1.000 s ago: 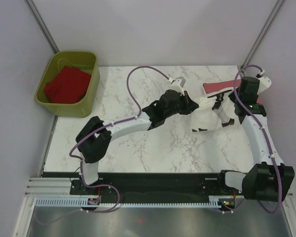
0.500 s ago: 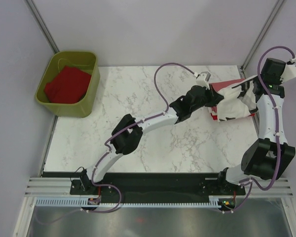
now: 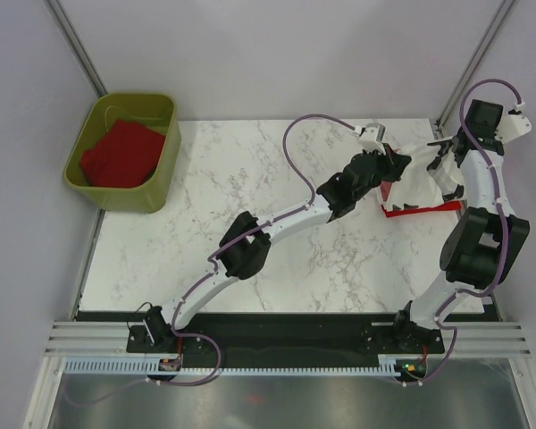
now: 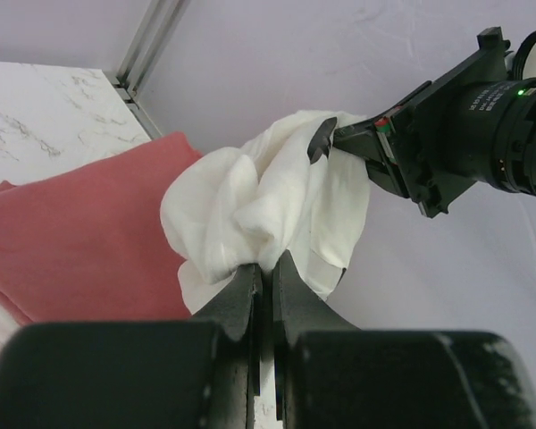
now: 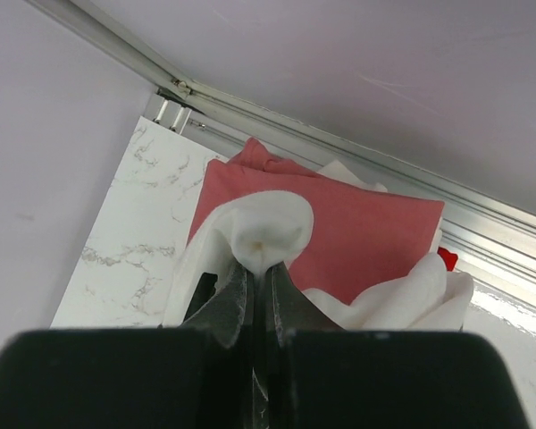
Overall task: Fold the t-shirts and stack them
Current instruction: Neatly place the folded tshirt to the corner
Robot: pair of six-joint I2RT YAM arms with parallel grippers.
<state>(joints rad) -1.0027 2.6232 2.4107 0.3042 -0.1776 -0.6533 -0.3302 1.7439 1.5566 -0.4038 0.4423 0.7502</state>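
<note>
The white t-shirt (image 3: 422,183) hangs bunched between both grippers at the table's far right corner. My left gripper (image 3: 400,164) is shut on one fold of it (image 4: 268,206), and my right gripper (image 3: 439,161) is shut on another fold (image 5: 266,234). Below it lies a flat folded salmon pink t-shirt (image 4: 80,241) (image 5: 366,228). A bright red t-shirt edge (image 3: 413,212) shows under that. In the left wrist view the right gripper's fingertip (image 4: 323,139) pinches the white cloth's top. Another red t-shirt (image 3: 121,154) lies in the tub.
The olive-green plastic tub (image 3: 165,170) stands off the table's far left corner. Aluminium frame posts (image 3: 464,71) and the purple walls close in right behind the stack. The left arm (image 3: 277,223) stretches diagonally across the marble table (image 3: 250,259).
Both arms have carried the white t-shirt rightward and farther back, further over the pink and red shirts in the corner. Both grippers stayed shut on it.
</note>
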